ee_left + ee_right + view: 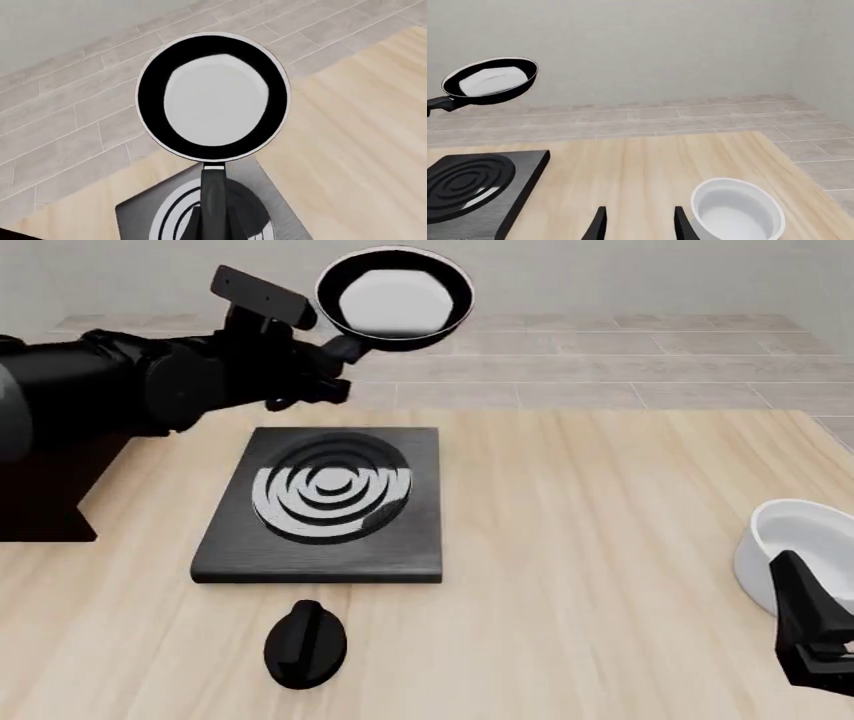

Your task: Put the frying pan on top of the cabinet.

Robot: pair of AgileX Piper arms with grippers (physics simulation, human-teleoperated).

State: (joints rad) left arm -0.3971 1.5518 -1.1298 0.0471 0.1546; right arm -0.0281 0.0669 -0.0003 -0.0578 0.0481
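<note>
Nearest, the round black knob [306, 642] lies on the pale wood-grain table [601, 540], and at the right edge the right gripper [637, 222] idles with its fingers parted and nothing between them, just beside the smooth white bowl [801, 550]; beyond the knob sits the flat black stove plate [327, 505], square-edged, its concentric rings glinting silver; so the lifting looks done, since the frying pan [394, 297] is held high in the air above and behind the plate, well clear of the table; its rim is glossy black, its inside a whitish sheen, its short black handle running back toward the left gripper [320, 370]; the fingers themselves are hidden in the dark of the arm, though the pan hanging level from that handle suggests they are clamped on it; what remains, by my judgement, is the carry to the left and the setting down, for the cabinet [47, 490], a dark boxy mass at the far left, shows only partly behind the arm and bears nothing visible on top.
</note>
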